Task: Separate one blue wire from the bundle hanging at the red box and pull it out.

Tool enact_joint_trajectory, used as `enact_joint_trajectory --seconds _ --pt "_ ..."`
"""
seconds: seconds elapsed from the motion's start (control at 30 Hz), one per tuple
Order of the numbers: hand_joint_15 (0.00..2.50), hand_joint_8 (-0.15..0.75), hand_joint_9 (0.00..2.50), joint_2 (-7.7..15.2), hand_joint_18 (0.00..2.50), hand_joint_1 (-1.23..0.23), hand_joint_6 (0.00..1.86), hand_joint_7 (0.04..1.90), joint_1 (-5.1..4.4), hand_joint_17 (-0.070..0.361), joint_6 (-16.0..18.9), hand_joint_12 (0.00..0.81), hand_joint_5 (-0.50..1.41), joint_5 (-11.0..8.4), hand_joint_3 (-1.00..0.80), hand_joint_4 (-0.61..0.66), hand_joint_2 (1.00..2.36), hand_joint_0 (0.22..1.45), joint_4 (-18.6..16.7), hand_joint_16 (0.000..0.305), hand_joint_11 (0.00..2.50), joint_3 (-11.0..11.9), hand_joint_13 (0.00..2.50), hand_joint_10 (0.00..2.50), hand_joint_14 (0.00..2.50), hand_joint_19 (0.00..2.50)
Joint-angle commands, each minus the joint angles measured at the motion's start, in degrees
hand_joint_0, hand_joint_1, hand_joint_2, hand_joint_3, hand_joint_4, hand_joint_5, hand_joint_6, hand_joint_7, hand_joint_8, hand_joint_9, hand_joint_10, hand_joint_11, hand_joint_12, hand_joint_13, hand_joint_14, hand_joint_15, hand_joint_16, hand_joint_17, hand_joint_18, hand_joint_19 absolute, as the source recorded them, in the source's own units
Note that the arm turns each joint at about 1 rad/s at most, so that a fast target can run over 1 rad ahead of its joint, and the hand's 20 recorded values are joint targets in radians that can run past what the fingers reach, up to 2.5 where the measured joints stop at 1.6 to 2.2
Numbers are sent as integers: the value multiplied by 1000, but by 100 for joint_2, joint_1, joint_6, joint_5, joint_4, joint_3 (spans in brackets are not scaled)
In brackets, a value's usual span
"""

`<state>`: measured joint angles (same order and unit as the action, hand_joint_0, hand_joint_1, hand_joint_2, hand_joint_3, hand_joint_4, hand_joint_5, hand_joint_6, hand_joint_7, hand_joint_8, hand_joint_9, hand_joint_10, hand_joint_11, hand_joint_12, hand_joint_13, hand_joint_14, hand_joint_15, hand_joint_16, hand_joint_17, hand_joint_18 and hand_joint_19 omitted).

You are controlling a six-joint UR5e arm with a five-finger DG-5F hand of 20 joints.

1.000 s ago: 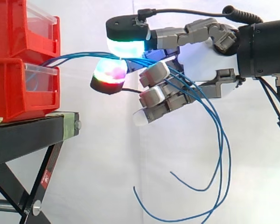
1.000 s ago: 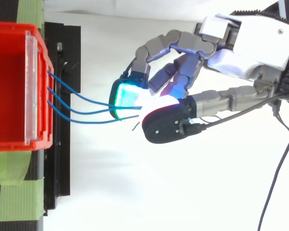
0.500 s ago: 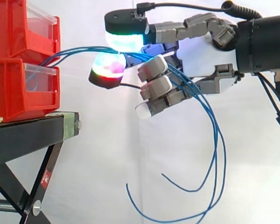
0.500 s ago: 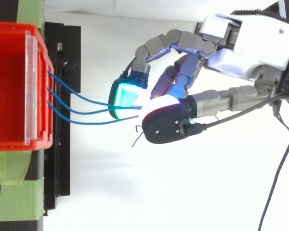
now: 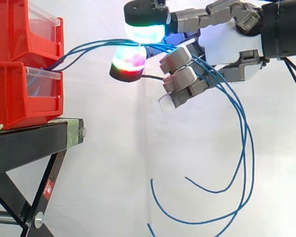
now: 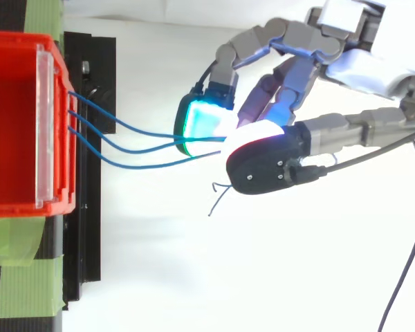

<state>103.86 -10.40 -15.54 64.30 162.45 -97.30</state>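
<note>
The hand [image 5: 227, 44], right of the red box [image 5: 15, 94], pinches the blue wires [image 6: 145, 149] between its glowing pads; their loose ends droop below its palm.

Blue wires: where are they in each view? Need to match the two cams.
Side view: wires rise from the red bins at left to the hand at top, then loop down right.
Top view: wires run from the red bins at left to the hand at centre.
Shared landmark: the red bins.
</note>
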Motion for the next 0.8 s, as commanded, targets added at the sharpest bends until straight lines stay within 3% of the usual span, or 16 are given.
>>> enact_joint_trajectory --seconds 0.0,0.23,0.77 --pt "1517 373 1396 -6 889 -737 838 847 3 95 -187 420 -176 -23 -193 161 1023 631 50 42 1398 1 1307 18 12 518" --pt "1528 370 1405 -15 884 -740 849 868 12 97 -275 417 -172 -102 -137 137 1024 623 50 43 1422 1 1311 18 12 530" --pt "1536 361 1359 -24 874 -809 882 841 12 102 -275 415 -188 -111 -207 172 1021 619 77 45 1389 98 1299 18 11 534"
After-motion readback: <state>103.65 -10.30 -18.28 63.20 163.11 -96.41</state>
